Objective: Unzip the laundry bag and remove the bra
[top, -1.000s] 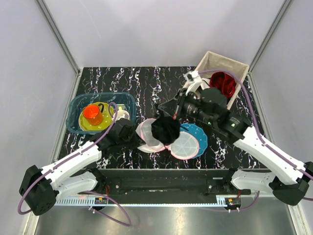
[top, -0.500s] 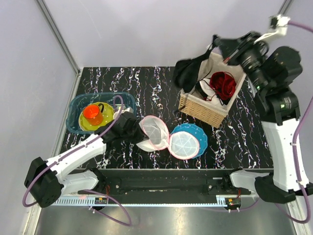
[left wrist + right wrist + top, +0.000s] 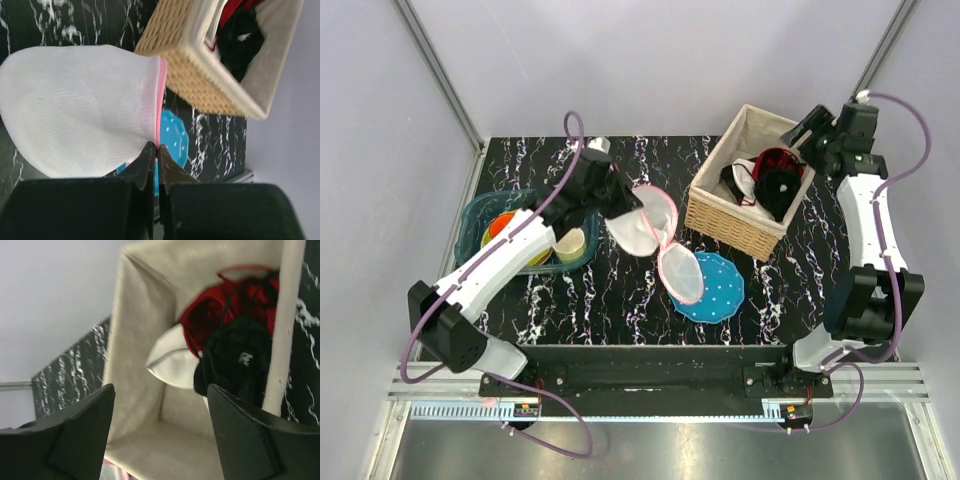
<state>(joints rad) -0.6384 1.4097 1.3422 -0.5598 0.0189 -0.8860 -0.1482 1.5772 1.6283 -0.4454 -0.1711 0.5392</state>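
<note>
The laundry bag (image 3: 645, 222) hangs unzipped in the air, its upper white mesh half held up and its lower half (image 3: 680, 272) drooping onto the blue plate (image 3: 720, 292). My left gripper (image 3: 618, 200) is shut on the bag's pink zipper rim (image 3: 161, 100); the fingertips (image 3: 149, 150) pinch it in the left wrist view. The black bra (image 3: 778, 182) lies in the wicker basket (image 3: 720, 222). My right gripper (image 3: 807, 130) hovers open over the basket's far right corner with nothing between its fingers. In the right wrist view the bra (image 3: 235, 340) lies beside a white bra cup (image 3: 172, 362).
A teal bin (image 3: 480, 212) at the left holds a yellow plate, an orange cup (image 3: 502, 226) and a beige cup (image 3: 570, 245). The basket (image 3: 200, 75) stands close to the right of the hanging bag. Walls enclose the table on three sides.
The right gripper carried the dark bra from the bag to the basket, opened and let it drop in. The left arm lifted the bag's rim up and back.
</note>
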